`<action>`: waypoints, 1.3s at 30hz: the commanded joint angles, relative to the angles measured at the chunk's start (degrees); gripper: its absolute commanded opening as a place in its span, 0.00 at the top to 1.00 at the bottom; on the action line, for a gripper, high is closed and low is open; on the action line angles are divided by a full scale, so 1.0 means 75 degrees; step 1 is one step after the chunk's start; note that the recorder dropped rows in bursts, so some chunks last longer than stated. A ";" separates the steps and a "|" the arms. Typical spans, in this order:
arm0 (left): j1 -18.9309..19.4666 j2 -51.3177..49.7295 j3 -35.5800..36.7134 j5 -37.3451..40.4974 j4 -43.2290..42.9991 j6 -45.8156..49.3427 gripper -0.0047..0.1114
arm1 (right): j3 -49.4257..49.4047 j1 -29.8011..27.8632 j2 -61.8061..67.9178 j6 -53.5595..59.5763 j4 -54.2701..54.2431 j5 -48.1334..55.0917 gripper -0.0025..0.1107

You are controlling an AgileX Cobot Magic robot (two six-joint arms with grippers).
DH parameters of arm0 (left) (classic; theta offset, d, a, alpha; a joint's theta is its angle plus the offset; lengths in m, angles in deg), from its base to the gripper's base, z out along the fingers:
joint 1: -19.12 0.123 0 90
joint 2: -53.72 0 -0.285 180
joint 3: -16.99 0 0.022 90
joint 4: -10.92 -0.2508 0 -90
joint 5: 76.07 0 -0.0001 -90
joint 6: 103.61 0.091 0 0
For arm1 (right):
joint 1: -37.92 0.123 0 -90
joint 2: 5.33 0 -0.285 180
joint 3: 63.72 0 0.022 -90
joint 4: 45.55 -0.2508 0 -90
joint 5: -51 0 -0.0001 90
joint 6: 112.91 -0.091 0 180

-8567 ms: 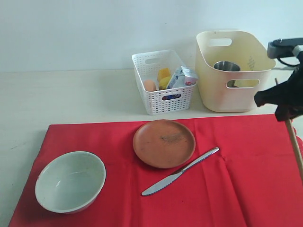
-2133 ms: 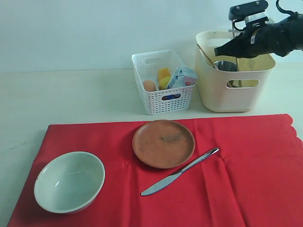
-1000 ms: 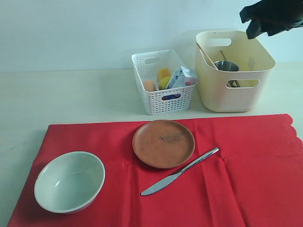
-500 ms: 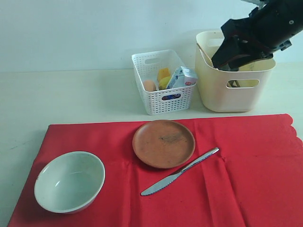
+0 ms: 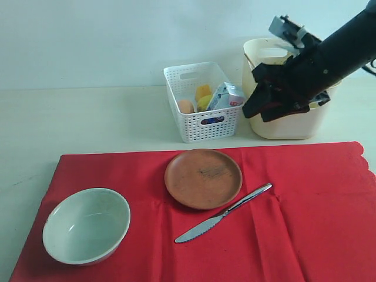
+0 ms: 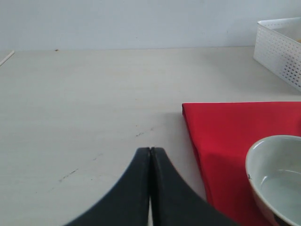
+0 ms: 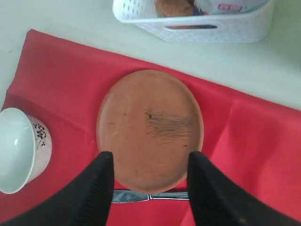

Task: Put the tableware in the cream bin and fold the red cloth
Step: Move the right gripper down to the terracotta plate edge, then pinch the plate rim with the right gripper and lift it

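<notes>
Left claw (image 6: pixel 150 188): jaws pressed shut, empty, over bare tabletop (image 6: pixel 84 103), just beside a corner of the red cloth (image 5: pixel 305 235). Cloth is bright red, spread flat, creased, scalloped at its right edge. On it, left: pale green-white bowl (image 5: pixel 87 225), upright, dark print on the outside. Centre: terracotta plate (image 5: pixel 203 177), round, scuffed, with metal knife (image 5: pixel 223 213) lying diagonally just beside its rim. Right claw (image 7: pixel 150 157): jaws apart, empty, above the plate. Cream bin (image 5: pixel 288 124) stands behind the cloth at right, partly hidden by the arm (image 5: pixel 329 56).

On cloth (image 5: pixel 305 223): bowl (image 5: pixel 87 225), plate (image 5: pixel 203 178), knife (image 5: pixel 223 213)
</notes>
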 commanded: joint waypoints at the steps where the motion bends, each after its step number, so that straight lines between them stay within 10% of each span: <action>1: 0.0017 0.0046 0.0019 -0.0060 -0.0010 -0.0006 0.96 | -0.0041 0.0318 0.0551 0.0086 -0.0029 0.0015 0.56; 39: 0.0017 0.0046 0.0019 -0.0060 -0.0010 -0.0006 0.96 | -0.0041 0.0565 0.2645 -0.0447 -0.0204 -0.0310 0.66</action>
